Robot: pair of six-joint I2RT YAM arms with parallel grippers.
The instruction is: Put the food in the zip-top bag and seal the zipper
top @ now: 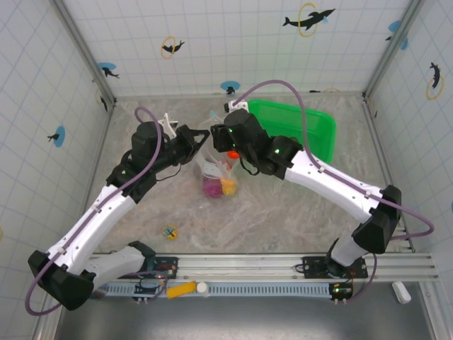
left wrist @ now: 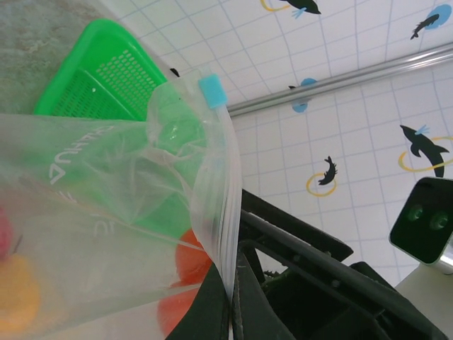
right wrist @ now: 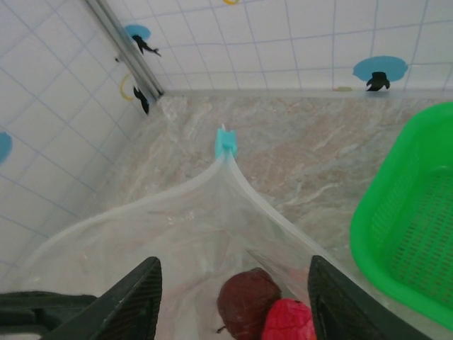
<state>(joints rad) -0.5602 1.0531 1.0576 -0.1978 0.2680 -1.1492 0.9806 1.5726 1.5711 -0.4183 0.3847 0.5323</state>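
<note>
Two arms meet mid-table [top: 304, 212]. The left end effector [left wrist: 230, 301] is clamped on the zipper [left wrist: 216, 184], holding the zip-top bag [left wrist: 106, 198] upright and its mouth open. The right end effector [right wrist: 233, 273] hangs over that mouth, jaws apart and seemingly empty, with food [right wrist: 248, 301] lying inside below.

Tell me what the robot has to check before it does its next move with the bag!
1. Left fingers pinch the zip-top bag's edge: ok.
2. Bag mouth spread open below the right fingers: ok.
3. Right fingers apart, holding nothing: ok.
4. Food inside the bag, at least a maroon piece and a red piece: ok.
5. No food left outside the bag: cannot tell, the right arm covers part of the green basket.
6. Zipper sealed: not ok, its two strips stand apart, meeting only at the blue slider.
</note>
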